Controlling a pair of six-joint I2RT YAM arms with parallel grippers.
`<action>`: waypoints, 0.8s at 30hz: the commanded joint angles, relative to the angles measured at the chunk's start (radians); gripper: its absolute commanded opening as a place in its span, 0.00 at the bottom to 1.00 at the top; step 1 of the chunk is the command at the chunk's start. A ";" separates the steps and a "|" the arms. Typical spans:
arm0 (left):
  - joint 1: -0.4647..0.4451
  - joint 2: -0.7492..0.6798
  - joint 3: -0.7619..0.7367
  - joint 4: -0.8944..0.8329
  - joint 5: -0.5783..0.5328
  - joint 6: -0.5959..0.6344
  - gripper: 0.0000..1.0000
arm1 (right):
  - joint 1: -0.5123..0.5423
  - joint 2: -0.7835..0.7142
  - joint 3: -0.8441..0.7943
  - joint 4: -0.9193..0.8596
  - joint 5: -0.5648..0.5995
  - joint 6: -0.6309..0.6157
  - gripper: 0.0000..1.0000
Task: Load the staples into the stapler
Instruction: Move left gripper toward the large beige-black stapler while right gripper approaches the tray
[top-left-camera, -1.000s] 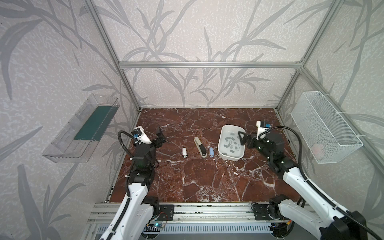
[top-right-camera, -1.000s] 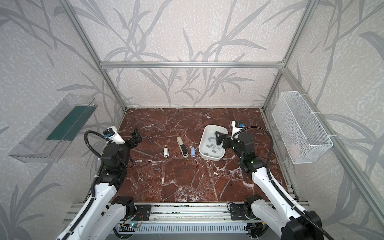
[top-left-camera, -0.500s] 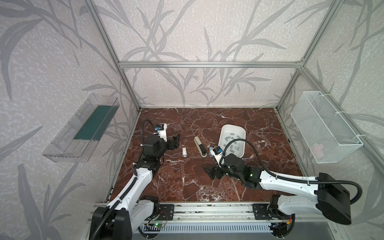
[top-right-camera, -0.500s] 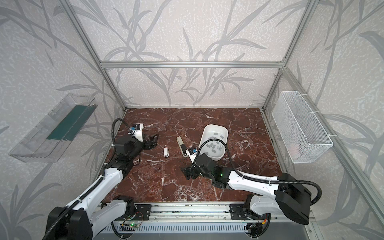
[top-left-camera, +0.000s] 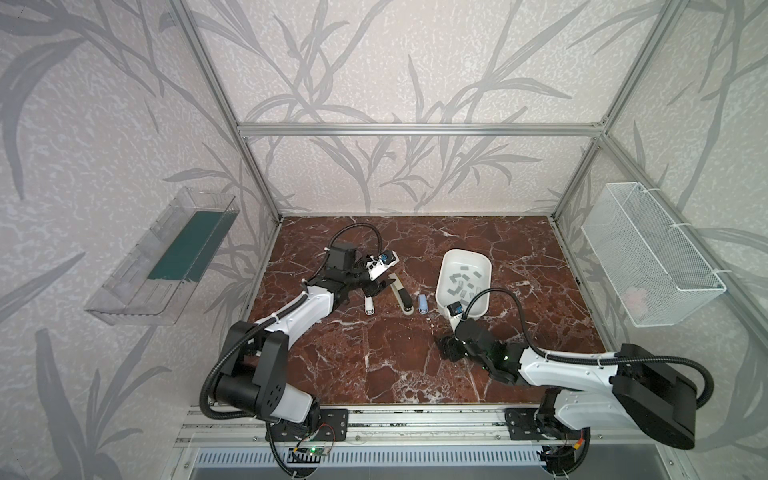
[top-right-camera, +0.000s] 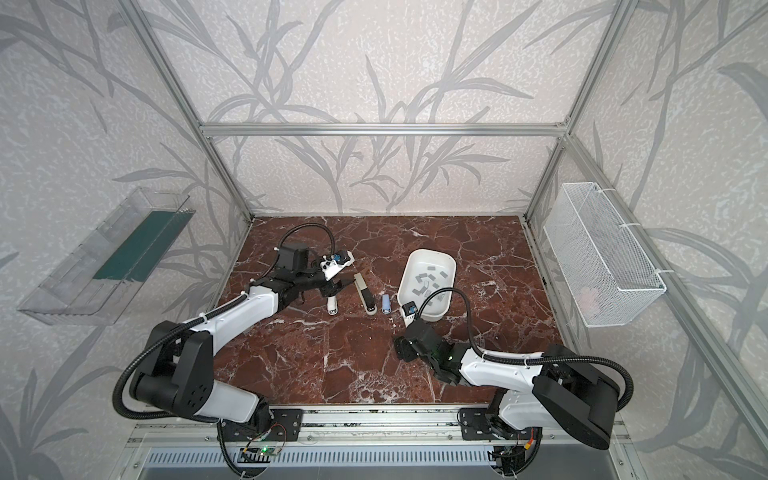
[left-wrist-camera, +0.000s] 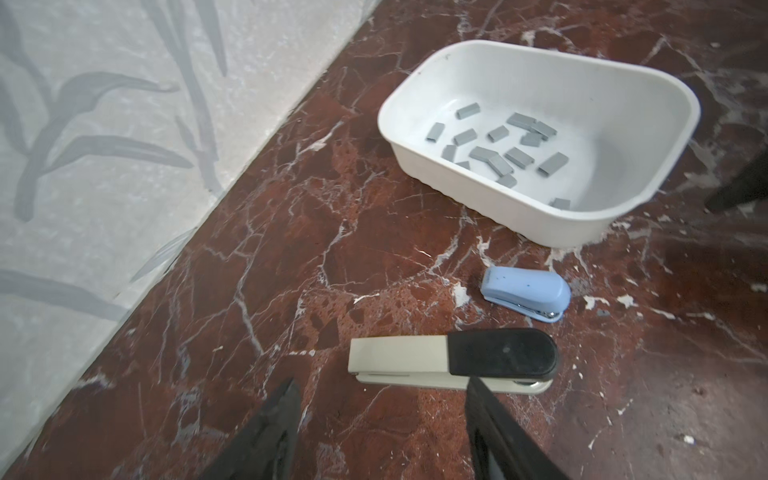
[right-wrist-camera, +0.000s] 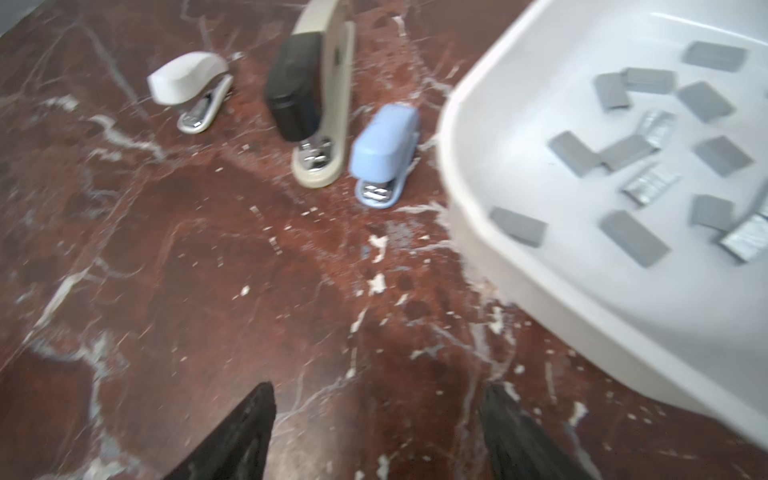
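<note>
A: Closest to the front of the desk (top-left-camera: 374, 365) is your right hand (right-wrist-camera: 380, 388). It hovers low over bare marble, fingers spread wide, nothing between them.

B: Yes. Past it you have three staplers in a row, all but the white one closed: a white mini stapler (right-wrist-camera: 187, 77), a longer black-and-beige stapler (left-wrist-camera: 457, 357) and a pale blue mini stapler (left-wrist-camera: 525, 291). The blue one lies just beside the tub.

A: Your left hand (left-wrist-camera: 382, 380) is at the far end of that row, fingers apart and empty. Its tips are well above the desk, not touching the long stapler.

B: Farthest back, your staples (left-wrist-camera: 519, 158) lie loose on the floor of the white plastic tub (left-wrist-camera: 519, 220). They are grey strips, scattered, a few overlapping.
</note>
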 joint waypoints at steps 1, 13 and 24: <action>-0.001 0.030 -0.007 -0.168 0.058 0.291 0.66 | -0.089 -0.025 -0.038 0.033 0.004 0.053 0.78; -0.006 0.110 0.011 -0.177 0.068 0.493 0.69 | -0.440 -0.015 -0.083 0.025 -0.127 0.128 0.74; -0.015 0.150 0.012 -0.140 -0.022 0.582 0.70 | -0.464 -0.294 -0.084 -0.159 -0.184 0.213 0.81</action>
